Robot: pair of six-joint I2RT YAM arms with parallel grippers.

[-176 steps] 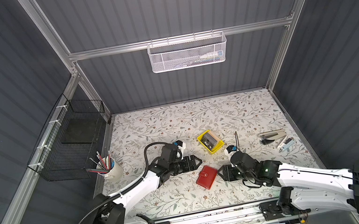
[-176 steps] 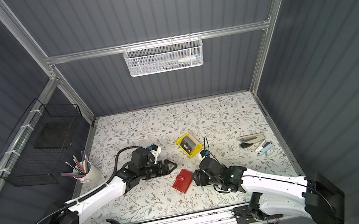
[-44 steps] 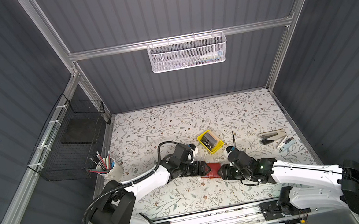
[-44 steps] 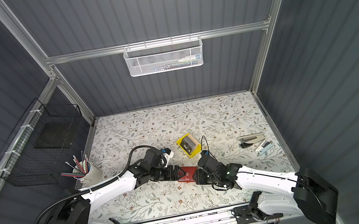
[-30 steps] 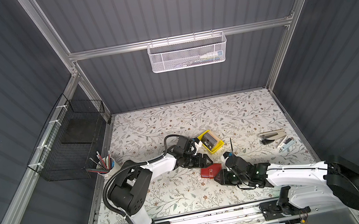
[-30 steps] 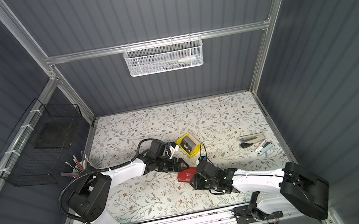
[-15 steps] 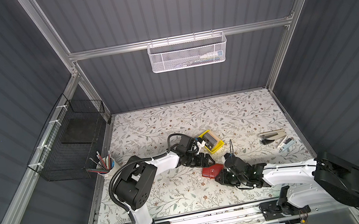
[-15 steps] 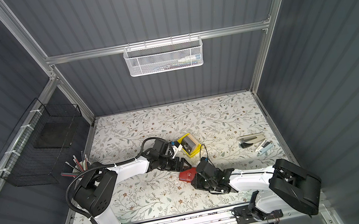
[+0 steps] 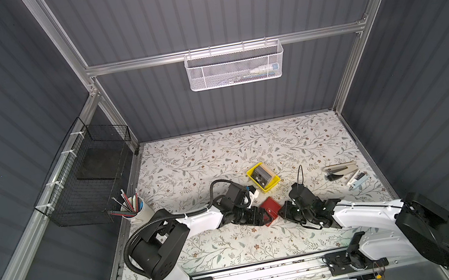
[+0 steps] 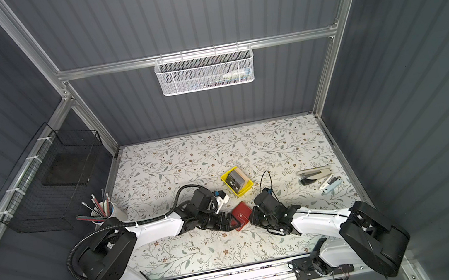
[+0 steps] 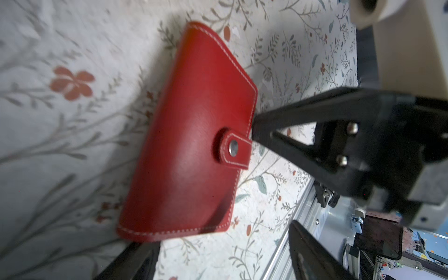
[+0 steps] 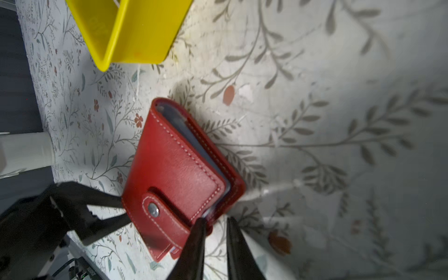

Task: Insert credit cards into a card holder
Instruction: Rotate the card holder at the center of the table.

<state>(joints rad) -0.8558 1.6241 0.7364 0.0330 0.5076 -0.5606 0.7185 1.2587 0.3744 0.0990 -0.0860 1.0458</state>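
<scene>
The red card holder lies closed on the flowered table, its snap strap fastened, near the front between both arms; the left wrist view shows its cover. My left gripper is open at one short end of the holder. My right gripper sits at the opposite corner by the open edge, jaws a narrow gap apart. One fingertip touches the cover, where bluish sleeves show. Dark credit cards lie in the yellow tray behind.
A white cup of pencils stands at the left edge. A stapler and a small white tool lie at the right. A black wire basket hangs on the left wall. The metal rail borders the front.
The left gripper has swung from beside the yellow tray to the holder's end. The right jaws have narrowed at the holder's corner. The holder has shifted a little to the right and back.
</scene>
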